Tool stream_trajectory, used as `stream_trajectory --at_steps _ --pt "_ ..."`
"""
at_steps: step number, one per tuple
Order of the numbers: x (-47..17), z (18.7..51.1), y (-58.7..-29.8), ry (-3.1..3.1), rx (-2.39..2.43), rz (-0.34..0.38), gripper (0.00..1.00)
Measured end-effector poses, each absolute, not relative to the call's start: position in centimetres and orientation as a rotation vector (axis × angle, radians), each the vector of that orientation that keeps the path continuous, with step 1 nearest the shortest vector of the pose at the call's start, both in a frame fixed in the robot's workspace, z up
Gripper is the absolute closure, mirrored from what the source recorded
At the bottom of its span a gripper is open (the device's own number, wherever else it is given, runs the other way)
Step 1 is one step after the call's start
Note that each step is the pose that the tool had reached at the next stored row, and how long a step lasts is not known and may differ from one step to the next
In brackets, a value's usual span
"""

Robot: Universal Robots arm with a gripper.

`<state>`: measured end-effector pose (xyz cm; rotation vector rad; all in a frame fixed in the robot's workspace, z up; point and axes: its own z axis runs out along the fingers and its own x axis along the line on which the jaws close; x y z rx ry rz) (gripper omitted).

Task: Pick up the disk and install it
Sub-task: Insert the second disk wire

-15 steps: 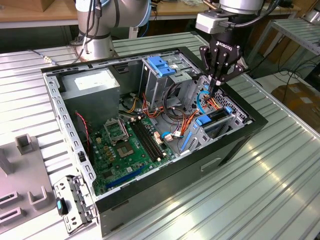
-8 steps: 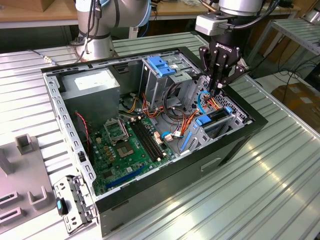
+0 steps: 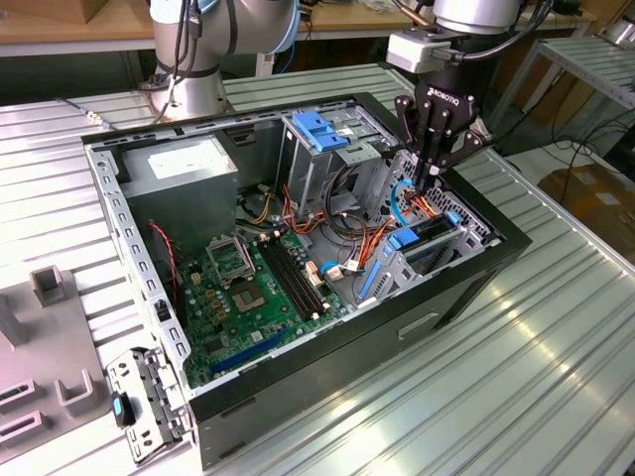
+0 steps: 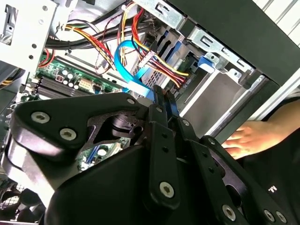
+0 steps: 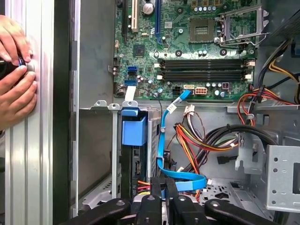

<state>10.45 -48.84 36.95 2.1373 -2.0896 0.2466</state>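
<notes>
The disk sits on edge in the drive bay at the case's side on the exterior view's right, a dark slab with blue plastic edging. In the first wrist view the disk stands in its slot under a blue tab. My gripper hangs just above and behind the bay, its fingers pressed together. The fingertips touch a light blue flat data cable; I cannot tell whether the cable is pinched between them.
The open computer case lies on a ribbed metal table. Inside are a green motherboard, a grey power supply, a metal cage with a blue handle and bundles of coloured wires. A person's hands rest on the table beside the case.
</notes>
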Motion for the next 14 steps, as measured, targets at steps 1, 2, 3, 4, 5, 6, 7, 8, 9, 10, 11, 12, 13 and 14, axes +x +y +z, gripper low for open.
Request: stream_trajectory --at_steps 1,2,3,4,5,6,7,8,9,10,11,12,13,14 --pt "10.4 36.9 -48.9 -2.09 2.137 0.246 0.84" --pt "10.4 36.9 -49.1 -2.091 2.138 0.245 0.84" --pt "10.4 36.8 -49.3 -2.093 2.141 0.241 0.84" --pt "10.5 36.8 -49.7 -2.099 2.147 0.229 0.84" --pt "10.4 36.7 -50.1 -2.105 2.153 0.219 0.84" --pt "10.4 36.7 -50.3 -2.11 2.158 0.21 0.84" --pt "10.4 36.7 -50.7 -2.116 2.164 0.198 0.84" --pt "10.4 36.6 -51.1 -2.124 2.171 0.185 0.84" --pt "10.4 36.6 -51.4 -2.129 2.176 0.175 0.84" --pt "10.4 36.5 -51.9 -2.138 2.185 0.159 0.84" --pt "10.4 36.5 -52.2 -2.142 2.189 0.152 0.84" --pt "10.4 36.4 -52.5 -2.144 2.192 0.146 0.84" --pt "10.3 36.3 -52.9 -2.147 2.195 0.141 0.84" --pt "10.3 36.2 -53.3 -2.149 2.199 0.135 0.84"
